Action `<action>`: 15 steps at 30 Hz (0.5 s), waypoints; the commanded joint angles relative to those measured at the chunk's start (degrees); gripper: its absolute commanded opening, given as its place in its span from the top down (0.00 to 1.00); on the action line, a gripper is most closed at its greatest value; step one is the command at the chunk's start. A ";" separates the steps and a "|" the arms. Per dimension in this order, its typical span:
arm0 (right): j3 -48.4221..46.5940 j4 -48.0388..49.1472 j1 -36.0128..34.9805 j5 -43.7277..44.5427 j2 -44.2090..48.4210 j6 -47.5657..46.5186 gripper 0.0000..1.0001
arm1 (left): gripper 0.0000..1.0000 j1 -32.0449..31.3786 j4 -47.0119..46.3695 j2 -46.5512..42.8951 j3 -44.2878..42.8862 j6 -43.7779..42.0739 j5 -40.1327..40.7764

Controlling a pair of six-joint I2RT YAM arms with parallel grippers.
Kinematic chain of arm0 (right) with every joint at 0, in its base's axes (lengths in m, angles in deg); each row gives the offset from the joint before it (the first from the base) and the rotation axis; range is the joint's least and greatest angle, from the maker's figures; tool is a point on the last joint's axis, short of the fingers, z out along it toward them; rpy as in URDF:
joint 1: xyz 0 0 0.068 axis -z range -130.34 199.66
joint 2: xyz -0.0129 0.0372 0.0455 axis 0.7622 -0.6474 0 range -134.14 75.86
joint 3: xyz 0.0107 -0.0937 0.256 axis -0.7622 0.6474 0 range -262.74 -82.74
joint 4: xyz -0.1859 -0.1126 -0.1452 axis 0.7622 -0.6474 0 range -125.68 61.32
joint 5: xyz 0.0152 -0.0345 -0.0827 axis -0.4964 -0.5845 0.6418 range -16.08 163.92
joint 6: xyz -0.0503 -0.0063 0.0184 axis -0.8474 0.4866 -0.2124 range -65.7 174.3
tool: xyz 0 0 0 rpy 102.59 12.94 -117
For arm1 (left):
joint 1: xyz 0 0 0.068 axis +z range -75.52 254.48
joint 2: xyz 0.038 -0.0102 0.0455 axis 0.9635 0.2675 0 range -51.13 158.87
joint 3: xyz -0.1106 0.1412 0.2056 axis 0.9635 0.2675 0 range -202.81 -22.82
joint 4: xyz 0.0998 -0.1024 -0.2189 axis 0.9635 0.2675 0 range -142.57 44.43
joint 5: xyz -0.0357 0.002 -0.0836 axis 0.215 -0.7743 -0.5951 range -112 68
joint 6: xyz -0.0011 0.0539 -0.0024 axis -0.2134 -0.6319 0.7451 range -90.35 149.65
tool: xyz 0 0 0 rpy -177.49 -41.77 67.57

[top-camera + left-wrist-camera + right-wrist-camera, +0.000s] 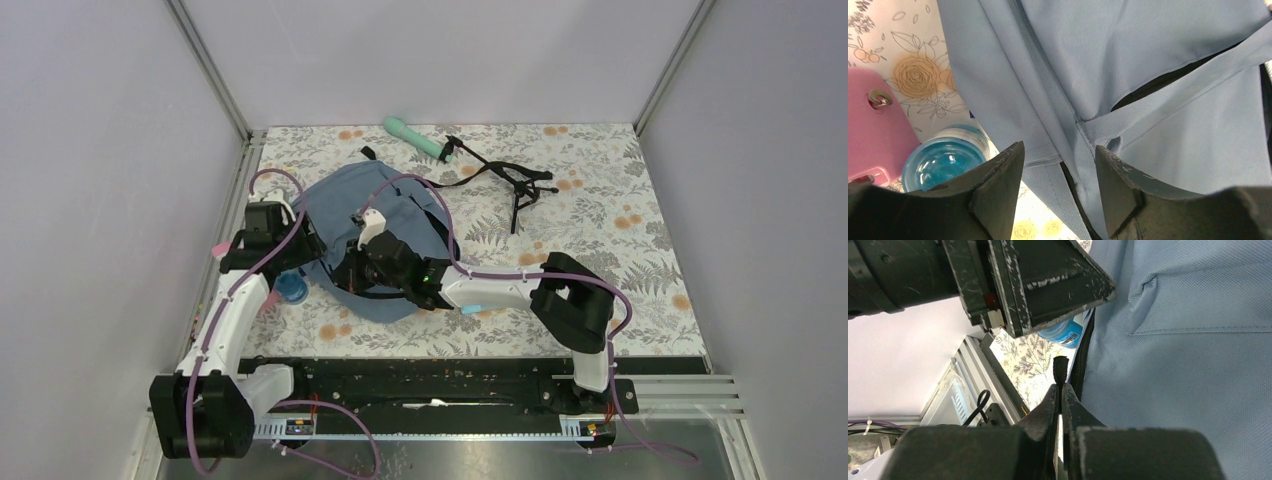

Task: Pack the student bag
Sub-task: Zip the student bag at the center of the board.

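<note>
Bag: soft slate-blue fabric backpack (1158, 65), its seam ridge (1068, 107) running away between the left fingers (998, 190), which stand apart.
Right fingers (1045, 412): together, pinching black zipper pull tab (1060, 367).

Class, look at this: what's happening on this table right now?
Two robot arms are working on the blue bag, which lies on the table. The right gripper is shut on a black tab at the bag's edge. The left gripper, jaws apart, straddles a seam of the fabric. A blue jar and a pink item lie beside the bag; a mint tube and a black stand sit farther back, none packed yet.
</note>
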 commanded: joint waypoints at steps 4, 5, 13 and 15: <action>0.10 5.27 -0.55 1.33 4.37 -0.44 1.00 | 0.47 -3.10 0.86 2.80 -0.13 -0.07 1.52; 0.22 5.34 -0.56 1.56 4.46 -0.35 1.00 | 0.47 -3.61 1.07 3.20 -0.20 -0.17 1.95; 1.27 5.26 -1.38 3.50 5.41 -0.68 1.00 | 0.76 -5.46 1.46 4.37 -0.73 -0.38 2.88; 3.06 7.06 -1.79 4.44 6.63 -0.73 1.00 | 0.90 -5.44 1.46 4.13 -0.80 -0.44 2.99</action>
